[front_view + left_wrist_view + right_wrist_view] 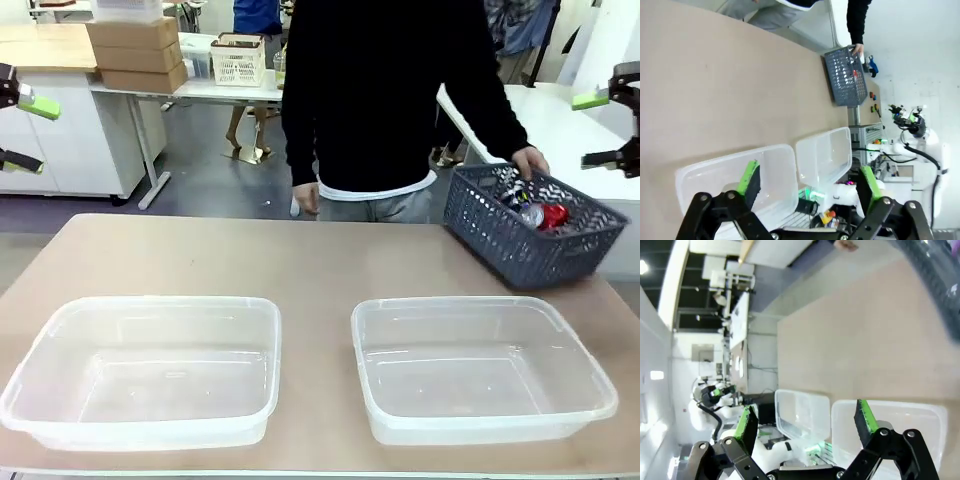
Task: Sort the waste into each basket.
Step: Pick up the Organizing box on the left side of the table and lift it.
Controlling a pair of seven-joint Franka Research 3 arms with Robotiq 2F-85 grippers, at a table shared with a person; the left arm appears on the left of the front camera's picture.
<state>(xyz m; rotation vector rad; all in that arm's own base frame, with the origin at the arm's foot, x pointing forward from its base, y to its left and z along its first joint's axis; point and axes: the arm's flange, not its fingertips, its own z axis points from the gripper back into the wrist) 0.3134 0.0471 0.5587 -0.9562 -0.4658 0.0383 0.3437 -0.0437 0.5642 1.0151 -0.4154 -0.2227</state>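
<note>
1. Front view gave me both clear tubs, the left tub (pixel 150 301) and the right tub (pixel 452 303), side by side at my edge of the table (pixel 300 255). Both were bare inside. I judged each was set within one arm's reach.
2. The waste sat apart from them in the dark grey basket (pixel 515 252) at the far right. A red can (pixel 553 215) touched a silvery piece (pixel 530 212); what lay beneath I could not tell.
3. The person's hand (pixel 530 160) gripped the basket's far rim, and the basket seemed tipped. I judged it was being delivered.
4. My left gripper (pixel 25 135) hung high at the left, fingers spread, carrying nothing. My right gripper (pixel 602 128) hung likewise at the right.
5. That hand and the lattice wall stood between my right gripper and the cans, so I judged reaching in was risky.
</note>
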